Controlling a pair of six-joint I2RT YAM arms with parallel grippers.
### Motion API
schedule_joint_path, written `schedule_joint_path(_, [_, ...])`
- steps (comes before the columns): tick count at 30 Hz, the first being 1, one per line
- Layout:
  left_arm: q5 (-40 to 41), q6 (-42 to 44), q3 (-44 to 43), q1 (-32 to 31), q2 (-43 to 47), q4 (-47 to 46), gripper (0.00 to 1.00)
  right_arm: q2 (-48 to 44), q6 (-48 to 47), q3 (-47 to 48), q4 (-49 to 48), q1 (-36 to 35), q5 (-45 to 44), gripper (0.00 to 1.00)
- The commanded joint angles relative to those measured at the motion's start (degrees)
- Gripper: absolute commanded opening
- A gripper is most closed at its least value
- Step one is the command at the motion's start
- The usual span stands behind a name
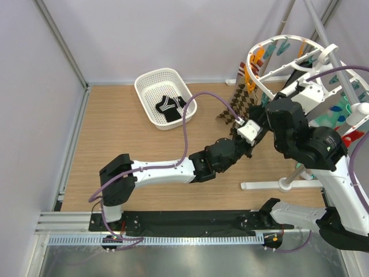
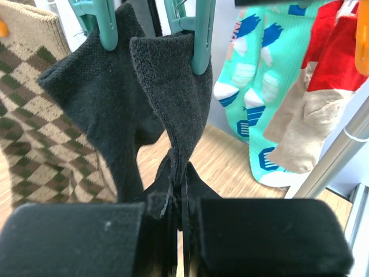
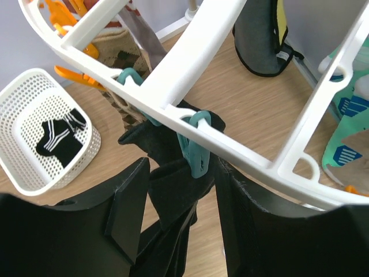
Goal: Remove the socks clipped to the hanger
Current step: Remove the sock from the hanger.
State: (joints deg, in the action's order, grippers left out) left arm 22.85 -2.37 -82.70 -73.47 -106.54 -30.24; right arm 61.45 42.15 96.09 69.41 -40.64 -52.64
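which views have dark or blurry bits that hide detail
Top external: evenly lit and sharp, mild sheen on the metal strip along the bottom. Left wrist: the black sock is crisp, the left gripper below it a dark featureless mass. Right wrist: the hanger ribs are bright, nearly washed out; the right gripper is dark and soft-edged.

Left claw (image 2: 180,231) clamped on black sock (image 2: 173,98) hanging from teal peg (image 2: 203,34); checked sock (image 2: 29,127) at left.
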Motion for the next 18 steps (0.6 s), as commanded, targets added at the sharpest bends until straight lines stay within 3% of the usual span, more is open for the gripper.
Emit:
schedule_joint_path(1, [4.39, 2.02, -2.03, -0.79, -0.42, -4.65, 0.0, 1.12, 2.5, 2.69, 1.43, 0.04, -5.27, 0.55])
schedule_joint_path(18, [10.98, 5.62, -0.8, -2.03, -0.95, -7.99, 0.0, 8.33, 9.79, 6.91, 8.9, -0.05, -13.8, 0.53])
